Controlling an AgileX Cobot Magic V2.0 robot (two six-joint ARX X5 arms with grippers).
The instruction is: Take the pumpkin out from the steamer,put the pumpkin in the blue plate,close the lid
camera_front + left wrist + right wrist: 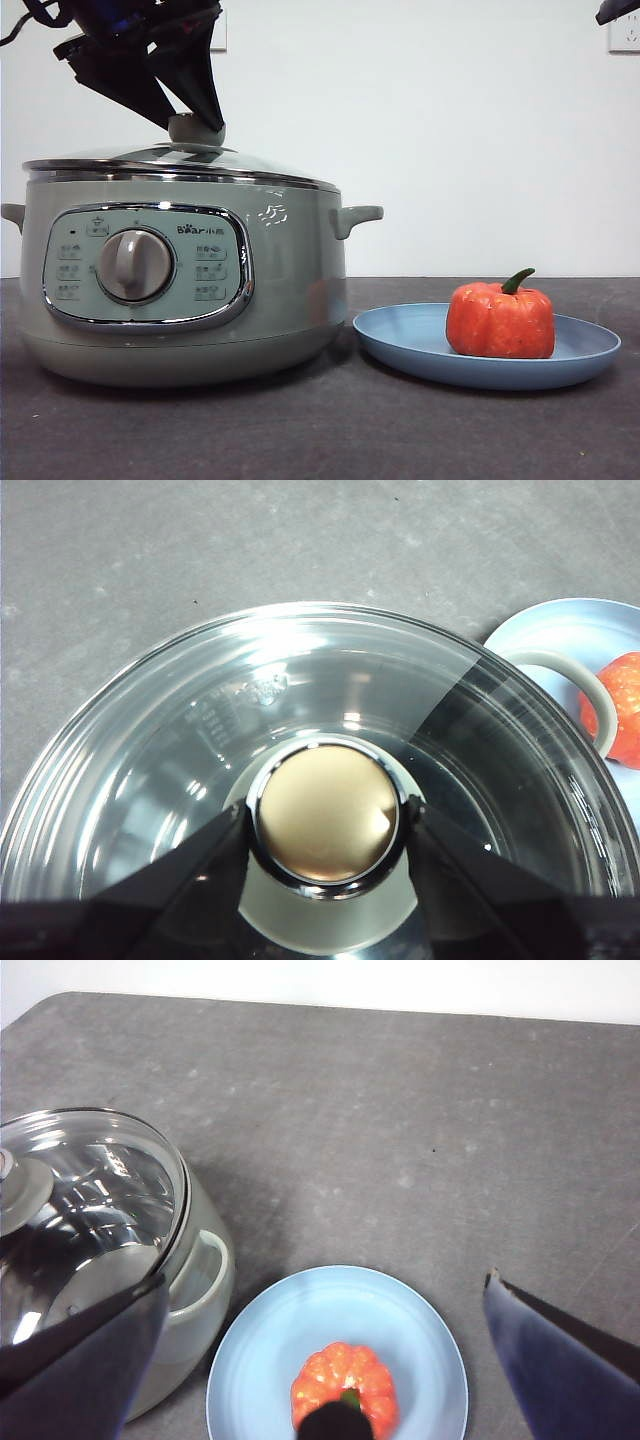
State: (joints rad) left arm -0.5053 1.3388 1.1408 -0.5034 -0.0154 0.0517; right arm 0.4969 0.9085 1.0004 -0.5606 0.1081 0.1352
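Orange-red against pale blue, the pumpkin [500, 320] sits upright on the blue plate [590, 352] at the lower right of the front view, its green stem curling upward. The plate lies just beside the steamer [290, 290], which fills the left half of that frame. This part of the job looks finished.

Glass with a chrome rim, the lid [250, 165] rests on the steamer's top edge and appears level and seated, so closing seems nearly done. At the upper left, the left gripper [326, 830] reaches down from above. Its two black jaws sit against either side of the lid's pale knob [190, 128], clasping it, probably to steady the lid as it settles.

The right gripper [325, 1360] hangs high over the plate, holding nothing. Its jaws are spread wide, well clear of the pumpkin, likely waiting.
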